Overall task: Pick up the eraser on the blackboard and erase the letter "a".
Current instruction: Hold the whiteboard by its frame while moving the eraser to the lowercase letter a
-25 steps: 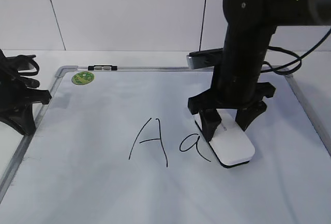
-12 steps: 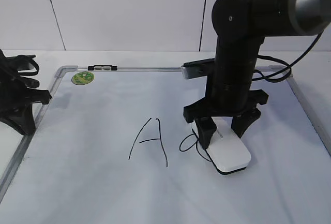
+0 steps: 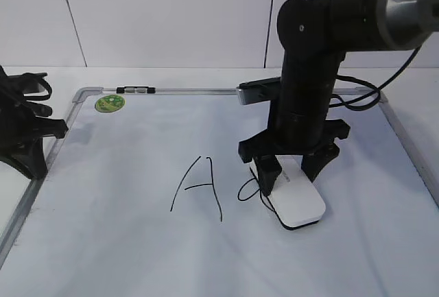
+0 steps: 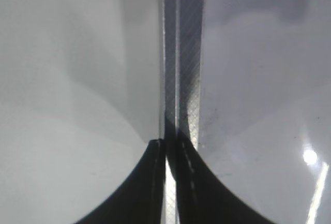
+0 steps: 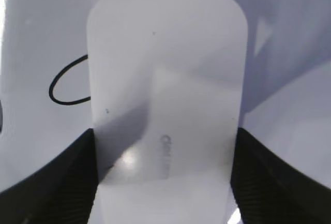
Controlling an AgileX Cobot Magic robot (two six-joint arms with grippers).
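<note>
Sliding left since the earlier frame, the eraser (image 3: 293, 202) now covers the right half of the letter "a" (image 3: 248, 191), whose bowl shows at its 9 o'clock. The right gripper (image 3: 290, 167) clamps the eraser's sides, flat on the blackboard (image 3: 123, 242). The left gripper (image 4: 166, 149) sits closed, empty.

The eraser (image 3: 296, 201) hides the right part of the "a" (image 3: 248, 191). Its near end runs off the right wrist view's bottom edge. Its grey lettering (image 5: 165, 157) is too blurred to read.
</note>
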